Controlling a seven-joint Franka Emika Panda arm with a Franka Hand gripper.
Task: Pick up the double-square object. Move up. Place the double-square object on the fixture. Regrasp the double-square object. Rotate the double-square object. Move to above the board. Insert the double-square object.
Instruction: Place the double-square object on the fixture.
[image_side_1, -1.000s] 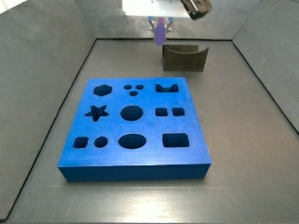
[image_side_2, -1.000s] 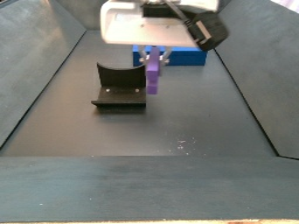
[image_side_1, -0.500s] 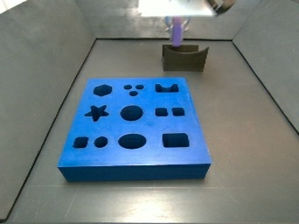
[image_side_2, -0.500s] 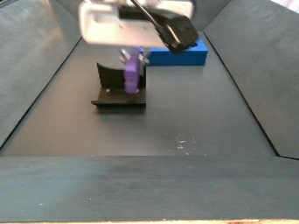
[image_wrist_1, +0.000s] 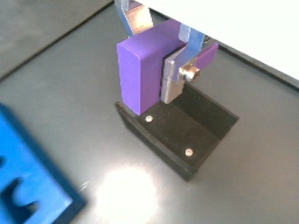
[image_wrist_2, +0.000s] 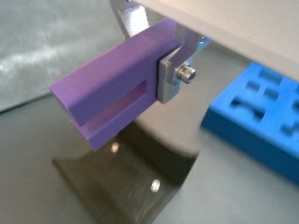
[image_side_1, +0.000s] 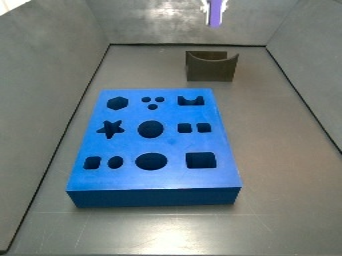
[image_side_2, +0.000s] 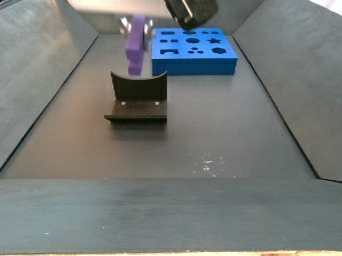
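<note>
Lifted higher since a second ago, with pincer clamped on the double-square object, a smooth lavender slab hanging upright above the fixture, ready for lowering into that dark matte notch; farther off on the grey surface, the glossy blue board.

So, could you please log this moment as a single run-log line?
hand: shut on double-square object | position: above fixture, apart | board: no piece inserted
</note>
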